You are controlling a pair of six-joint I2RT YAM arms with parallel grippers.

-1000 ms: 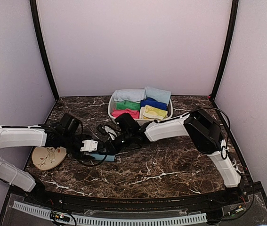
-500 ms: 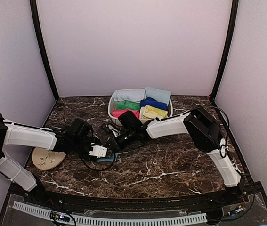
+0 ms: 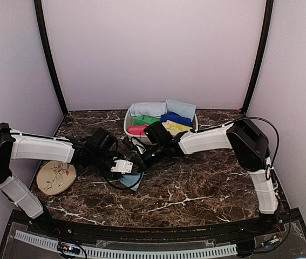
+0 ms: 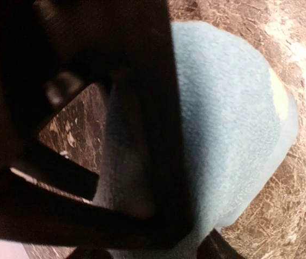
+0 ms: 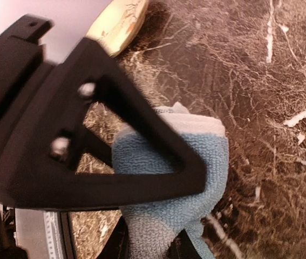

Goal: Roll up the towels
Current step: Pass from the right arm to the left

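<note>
Both arms met near the counter centre, left of middle. The blue towel lay bunched on the counter right under the two grippers, in front of the basket and to the right of the plate.

Right gripper: reached in from the right and was clamped on the towel. In the right wrist view the cloth ran under the upper finger and out between the dark parts at the bottom. A paler layer showed along its far edge; couldn't tell if that was a second cloth.

Left gripper: came in from the left, tip down on the same towel. In the left wrist view one finger lay across the pale blue pile, and a cream patch showed at the towel's right edge. Couldn't tell whether it was gripping or just resting there.

The basket sat at the back and held rolled towels: green, pink, dark blue, yellow and two pale ones behind. The plate was beige with a drawn sprig. It sat at the left edge, apart from the towel.
</note>
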